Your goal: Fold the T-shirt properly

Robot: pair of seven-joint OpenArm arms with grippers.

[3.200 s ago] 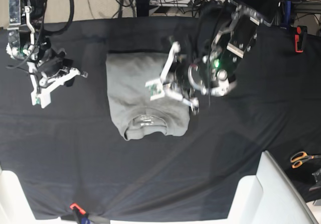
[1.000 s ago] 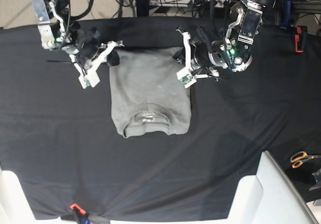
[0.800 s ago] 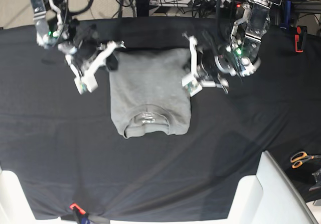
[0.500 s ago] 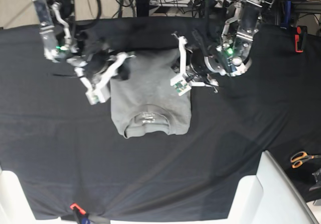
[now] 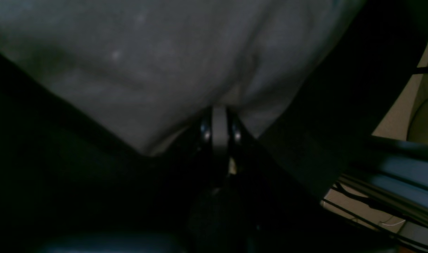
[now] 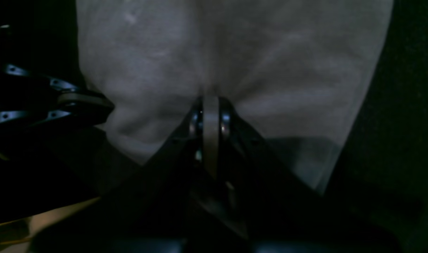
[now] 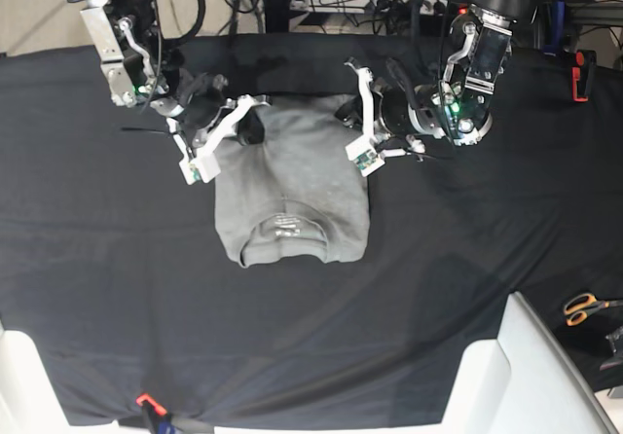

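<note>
I see the grey T-shirt folded narrow, collar toward me, mid-table on the black cloth. My left gripper and right gripper each press on its far part, jaws shut on top of the fabric. Both wrist views are dim, so the fabric under the fingertips blurs.

A plain light-grey T-shirt is lying on a black tabletop. Orange-handled scissors are showing beside a white panel, and a red clip is sitting at the far edge.
</note>
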